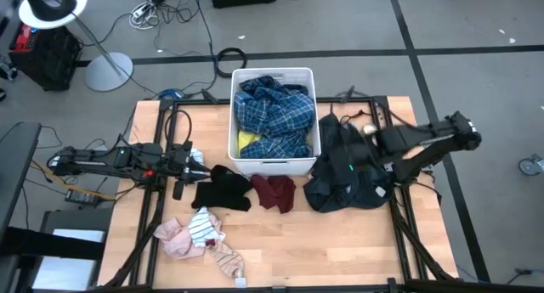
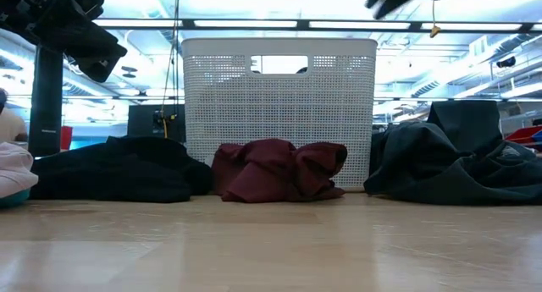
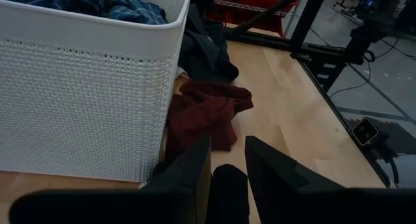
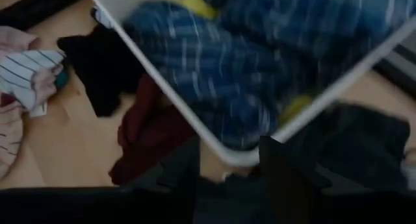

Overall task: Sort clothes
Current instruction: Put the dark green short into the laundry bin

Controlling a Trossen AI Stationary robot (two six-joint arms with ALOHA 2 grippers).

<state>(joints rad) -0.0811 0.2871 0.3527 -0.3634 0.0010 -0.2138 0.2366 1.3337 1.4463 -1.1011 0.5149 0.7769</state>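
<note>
Well, the left pincer [image 1: 189, 170] sits at centre-left of the high view, over the edge of the black garment [image 1: 223, 191]. From its wrist view the fingers stand a narrow gap apart with something dark between them — probably that black cloth, though I can't say they have truly closed on it. The right pincer [image 1: 367, 132] is at centre-right, above the dark heap [image 1: 348, 178] and near the basket's corner. Its fingers look parted in its own wrist view, with nothing clearly caught.

What could go wrong, to my eye: if the left pincer lifts with only a thin fold, the cloth may slide out. The maroon piece [image 1: 274, 192] lies just beside the black one, so a drag could pull the two together and muddle the piles. The right arm hangs close to the basket [image 1: 274, 163] rim — a low sweep might nudge it across the tabletop [image 1: 340, 242], or snag a trailing part of the dark heap.

The white basket stands at upper centre. It holds the blue plaid shirt [image 1: 274, 115], bunched to the brim, with a yellow piece [image 1: 247, 141] showing under it at the lower left inside corner. Outside it, the pink and striped pieces [image 1: 194, 233] lie at the lower left of the tabletop.
</note>
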